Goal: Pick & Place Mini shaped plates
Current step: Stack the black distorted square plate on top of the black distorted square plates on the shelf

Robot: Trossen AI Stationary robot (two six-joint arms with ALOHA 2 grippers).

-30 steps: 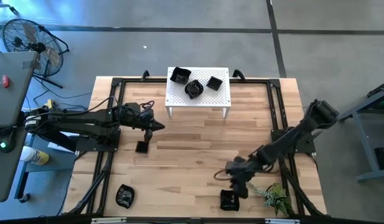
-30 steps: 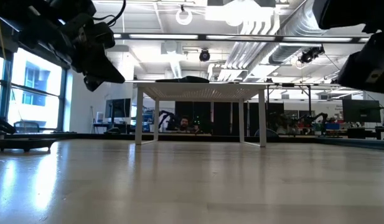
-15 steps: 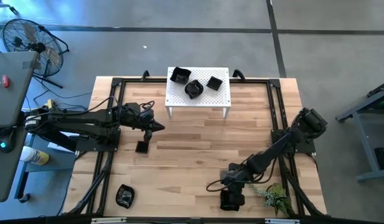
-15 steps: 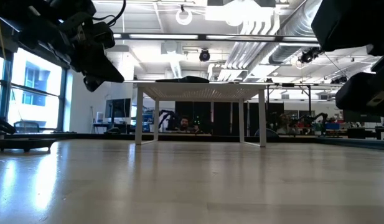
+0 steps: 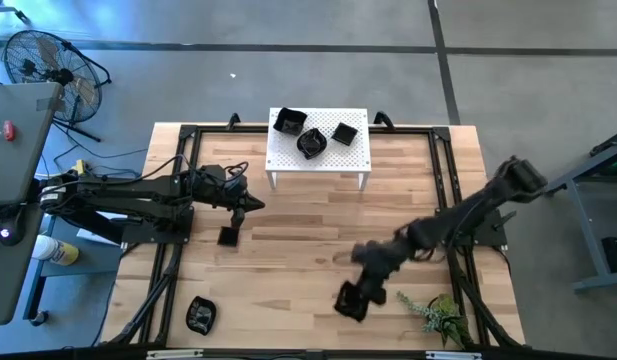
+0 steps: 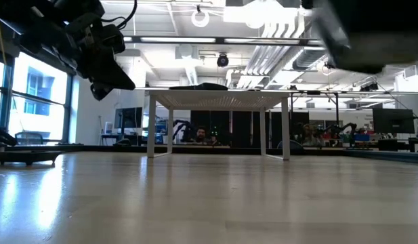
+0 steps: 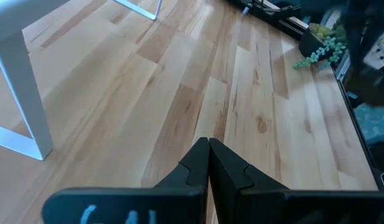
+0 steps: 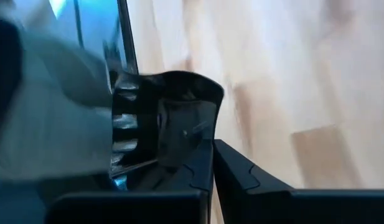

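At the table's near left corner a round, wavy-edged black dish (image 5: 200,314) lies alone on the wood. Farther in, a small square black plate (image 5: 228,236) sits on the table just below the left gripper (image 5: 256,204), which hovers over the left-centre of the table (image 5: 308,240). The left wrist view shows its two dark fingers (image 7: 198,163) pressed flat together with nothing between them.

At the far middle stands the white perforated stand (image 5: 318,160), and on its top rest three more black dishes: one at the left (image 5: 289,122), a rounder one in the middle (image 5: 311,143), and a square one at the right (image 5: 344,132).

To the right of centre, the right arm reaches in from the table's right edge, blurred in the overhead view. Its right gripper (image 5: 360,288) is over the near part of the table and is closed on a glossy black plate (image 5: 349,301). In the right wrist view the plate (image 8: 167,118) sticks up from between the fingers (image 8: 241,171), its rim pinched where they meet; it is probably clear of the wood, though the blur makes that hard to judge. Just beyond it, by the near right corner, lies a small green plant sprig (image 5: 438,316).
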